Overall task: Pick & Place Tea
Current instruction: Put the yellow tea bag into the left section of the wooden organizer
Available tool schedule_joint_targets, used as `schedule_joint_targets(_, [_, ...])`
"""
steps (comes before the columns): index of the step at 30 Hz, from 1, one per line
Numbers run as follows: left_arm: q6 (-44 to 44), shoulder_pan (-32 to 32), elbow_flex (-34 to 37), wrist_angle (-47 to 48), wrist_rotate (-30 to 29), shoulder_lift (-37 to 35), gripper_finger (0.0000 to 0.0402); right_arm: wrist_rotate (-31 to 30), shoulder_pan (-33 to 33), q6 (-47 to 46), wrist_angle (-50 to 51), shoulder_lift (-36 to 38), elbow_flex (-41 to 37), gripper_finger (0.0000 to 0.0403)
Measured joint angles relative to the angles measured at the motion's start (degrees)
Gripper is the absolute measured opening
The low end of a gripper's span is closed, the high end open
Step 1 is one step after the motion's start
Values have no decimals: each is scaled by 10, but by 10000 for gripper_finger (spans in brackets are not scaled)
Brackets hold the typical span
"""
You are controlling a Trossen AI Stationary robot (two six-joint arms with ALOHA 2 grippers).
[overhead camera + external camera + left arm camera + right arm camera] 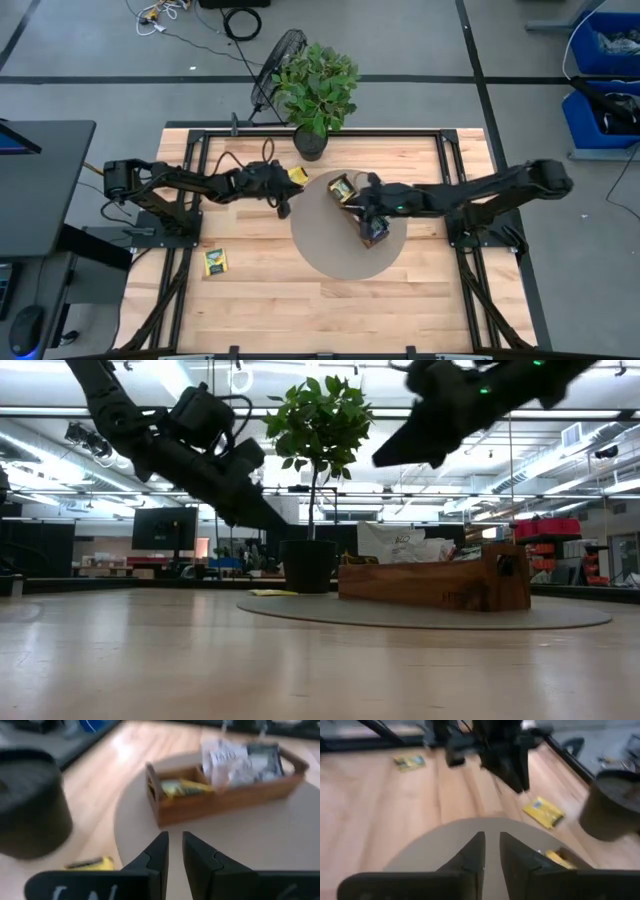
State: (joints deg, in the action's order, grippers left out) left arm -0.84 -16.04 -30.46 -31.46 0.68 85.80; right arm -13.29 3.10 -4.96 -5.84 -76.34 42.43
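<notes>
Tea near the pot: a small flat yellow tea packet (297,176) is seen on the bare wood, just beside the black plant pot (309,145) and close to the edge of the round grey mat (318,250).
Second loose tea: another small yellow packet (214,262) is seen lying well apart, near the front left of the light wooden table (300,310).
Tea already placed: yellow and white packets (186,786) are seen standing inside the long brown wooden box (220,802) on the mat.
Left claw: the left gripper (283,206) is held over the wood, with its fingers nearly shut and nothing held between them.
Right claw: the right gripper (352,196) is held over the box, with only a thin gap and nothing held.
Key relation: the near packet lies just beyond the left gripper, towards the pot, and the left arm is judged the nearer one.
Long axis: the packet is oblong and lies a bit slanted, so its long side can be told.
</notes>
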Motion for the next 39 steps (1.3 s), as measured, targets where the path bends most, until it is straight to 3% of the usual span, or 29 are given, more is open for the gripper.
schedule_joint_targets(7, [-19,34,0,73,84,-1,60,22,5,25,-76,76,-89,64])
schedule_joint_targets(10, [-36,63,0,93,81,-7,60,24,5,22,-74,83,-109,64])
schedule_joint_targets(14, [-67,124,0,106,39,-14,60,24,5,26,-75,83,-124,64])
schedule_joint_targets(21, [-158,247,0,188,-149,-52,60,61,5,52,-109,83,-147,64])
schedule_joint_targets(26, [-230,316,-9,264,-172,-79,60,113,5,74,-118,83,-148,64])
schedule_joint_targets(30, [-294,369,-49,359,-177,-83,60,114,5,74,-121,83,-148,64])
schedule_joint_targets(39, [-518,483,-181,725,-175,-82,60,114,5,70,-119,83,-148,64])
